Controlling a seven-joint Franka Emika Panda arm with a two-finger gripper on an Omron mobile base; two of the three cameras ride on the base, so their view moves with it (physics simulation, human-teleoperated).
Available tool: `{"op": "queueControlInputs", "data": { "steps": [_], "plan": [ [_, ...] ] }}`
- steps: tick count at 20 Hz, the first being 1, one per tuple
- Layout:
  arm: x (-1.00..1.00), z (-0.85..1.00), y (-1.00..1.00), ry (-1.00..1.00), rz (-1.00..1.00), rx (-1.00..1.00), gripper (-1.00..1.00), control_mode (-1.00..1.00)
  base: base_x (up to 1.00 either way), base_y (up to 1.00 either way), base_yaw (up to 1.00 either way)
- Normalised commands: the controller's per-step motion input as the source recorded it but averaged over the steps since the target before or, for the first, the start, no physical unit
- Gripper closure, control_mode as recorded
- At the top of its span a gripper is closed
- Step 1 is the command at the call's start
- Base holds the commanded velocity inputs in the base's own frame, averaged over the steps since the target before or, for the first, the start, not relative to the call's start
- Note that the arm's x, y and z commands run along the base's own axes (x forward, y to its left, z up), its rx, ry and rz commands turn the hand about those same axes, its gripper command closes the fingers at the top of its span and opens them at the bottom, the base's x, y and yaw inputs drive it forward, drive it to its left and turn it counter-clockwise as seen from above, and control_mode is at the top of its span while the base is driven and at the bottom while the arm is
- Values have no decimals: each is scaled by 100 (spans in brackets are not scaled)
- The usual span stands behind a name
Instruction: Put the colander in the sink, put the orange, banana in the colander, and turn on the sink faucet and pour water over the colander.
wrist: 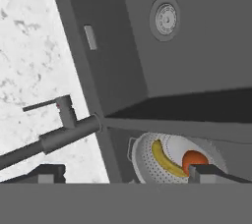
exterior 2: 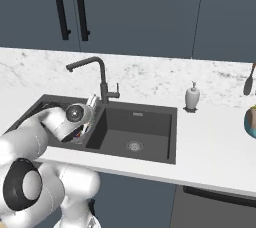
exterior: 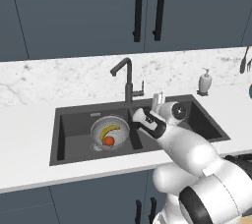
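Observation:
The silver colander [exterior: 101, 126] sits in the left basin of the dark double sink [exterior: 64, 134], with the yellow banana [exterior: 109, 130] and the orange [exterior: 109, 141] inside it. In the hand view the colander [wrist: 170, 145] holds the banana [wrist: 164, 159] and the orange [wrist: 194, 159]. The dark sink faucet [exterior: 128, 78] rises behind the divider, its spout bent toward the left basin. Its small side lever [exterior: 141, 90] points right. My gripper [exterior: 158, 98] stands open above the divider, just right of the faucet's base and close to the lever [exterior 2: 116, 93], holding nothing.
A white soap dispenser [exterior: 204, 81] stands on the marble counter behind the right basin [exterior 2: 135, 132]. A bowl [exterior 2: 251, 122] and a hanging utensil [exterior 2: 248, 83] are at the far right. Dark cabinets with black handles [exterior: 138, 9] hang above.

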Motion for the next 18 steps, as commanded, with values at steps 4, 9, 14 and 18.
{"op": "queueControlInputs", "data": {
  "steps": [4,9,14,18],
  "plan": [
    [3,40,-86,37,-9,37,-100,-100,0,0,0],
    [0,20,-62,-1,-9,29,-100,-100,0,0,0],
    [10,-36,-32,-29,-5,47,-100,-100,0,0,0],
    [19,-27,-14,-29,-2,48,-100,-100,0,0,0]
  ]
}}
